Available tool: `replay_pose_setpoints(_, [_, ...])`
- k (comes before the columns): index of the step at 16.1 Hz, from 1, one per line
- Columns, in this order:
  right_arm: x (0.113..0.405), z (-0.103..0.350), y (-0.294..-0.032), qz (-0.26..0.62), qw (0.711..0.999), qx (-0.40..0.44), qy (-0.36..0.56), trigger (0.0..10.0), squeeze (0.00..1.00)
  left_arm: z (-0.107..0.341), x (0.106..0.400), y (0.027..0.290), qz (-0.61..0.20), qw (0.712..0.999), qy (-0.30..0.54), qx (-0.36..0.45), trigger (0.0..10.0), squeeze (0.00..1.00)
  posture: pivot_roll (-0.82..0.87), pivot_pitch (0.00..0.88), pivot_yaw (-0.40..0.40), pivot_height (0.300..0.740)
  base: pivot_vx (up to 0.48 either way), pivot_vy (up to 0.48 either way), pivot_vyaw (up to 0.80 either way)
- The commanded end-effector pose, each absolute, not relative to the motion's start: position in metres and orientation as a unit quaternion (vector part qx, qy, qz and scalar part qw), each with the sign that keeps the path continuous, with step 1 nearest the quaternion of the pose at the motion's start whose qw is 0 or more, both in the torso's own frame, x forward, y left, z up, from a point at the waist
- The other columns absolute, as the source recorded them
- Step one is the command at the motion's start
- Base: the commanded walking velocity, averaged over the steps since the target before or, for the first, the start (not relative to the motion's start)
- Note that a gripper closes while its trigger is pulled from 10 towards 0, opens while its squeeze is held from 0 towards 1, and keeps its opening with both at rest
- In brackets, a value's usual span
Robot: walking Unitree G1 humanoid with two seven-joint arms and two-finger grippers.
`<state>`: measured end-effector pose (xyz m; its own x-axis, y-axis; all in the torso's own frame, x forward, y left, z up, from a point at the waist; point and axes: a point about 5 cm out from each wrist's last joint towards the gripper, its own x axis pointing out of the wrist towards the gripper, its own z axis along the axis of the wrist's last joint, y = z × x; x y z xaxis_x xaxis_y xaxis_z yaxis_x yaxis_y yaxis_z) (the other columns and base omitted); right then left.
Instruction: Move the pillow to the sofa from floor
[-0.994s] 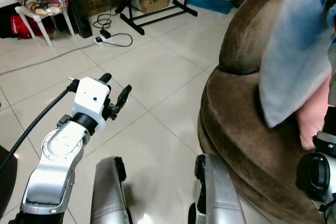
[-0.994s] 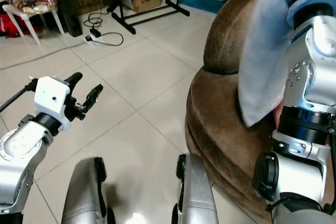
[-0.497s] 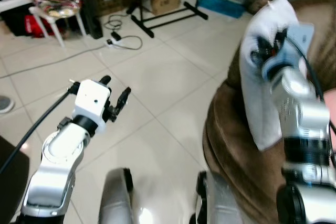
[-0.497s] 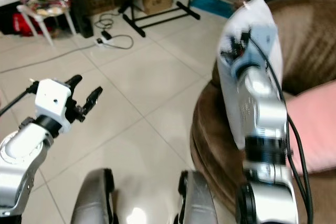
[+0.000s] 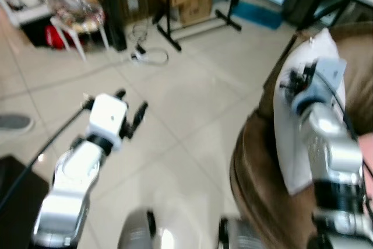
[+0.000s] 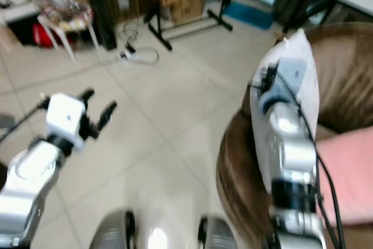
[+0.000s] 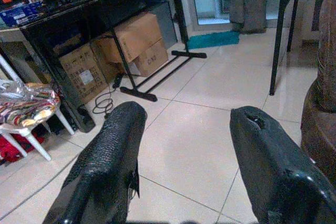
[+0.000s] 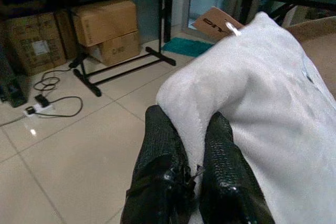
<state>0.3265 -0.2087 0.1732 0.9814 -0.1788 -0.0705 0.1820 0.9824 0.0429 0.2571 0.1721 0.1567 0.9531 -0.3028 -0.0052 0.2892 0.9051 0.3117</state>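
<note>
Now pillow (image 8: 262, 93) white, plush, tagged; right hand (image 8: 191, 145) pinching its edge over sofa (image 5: 256, 161); left hand (image 7: 181, 145) wide, empty.

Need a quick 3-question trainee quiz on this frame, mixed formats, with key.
1. True or false: the right gripper is shut on the pillow.
2. The left gripper is: A) open, over the floor; B) shut on a cable; C) resting on the sofa.
3. Fill in: the pillow is held up over the brown ____.

Key: 1 true, its fingers pinch a fold of the white fabric. 2 A, its fingers are spread with nothing between them. 3 sofa.
</note>
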Motion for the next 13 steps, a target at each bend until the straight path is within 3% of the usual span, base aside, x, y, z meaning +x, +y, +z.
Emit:
replay_pose_setpoints(1, [0.324, 0.182, -0.208, -0.089, 0.996, 0.018, 0.013, 10.0, 0.00, 0.151, 0.256, 0.171, -0.151, 0.975, -0.012, 0.161, 10.0, 0.00, -0.08, 0.000, -0.027, 0.711, 0.000, 0.000, 0.00])
replay_pose_setpoints(4, [0.320, 0.182, -0.203, -0.086, 0.996, 0.023, 0.010, 10.0, 0.00, 0.150, 0.256, 0.167, -0.155, 0.974, -0.012, 0.164, 10.0, 0.00, -0.09, 0.000, -0.019, 0.740, 0.000, 0.000, 0.00])
replay_pose_setpoints(9, [0.319, 0.196, -0.204, -0.086, 0.996, 0.034, -0.020, 10.0, 0.00, 0.150, 0.257, 0.167, -0.157, 0.973, -0.013, 0.167, 10.0, 0.00, -0.09, 0.000, -0.013, 0.740, 0.000, 0.000, 0.00])
replay_pose_setpoints(13, [0.316, 0.224, -0.178, -0.017, 0.991, 0.101, -0.088, 10.0, 0.00, 0.156, 0.259, 0.172, -0.137, 0.980, -0.021, 0.142, 10.0, 0.00, -0.09, 0.000, -0.006, 0.740, 0.000, 0.000, 0.00])
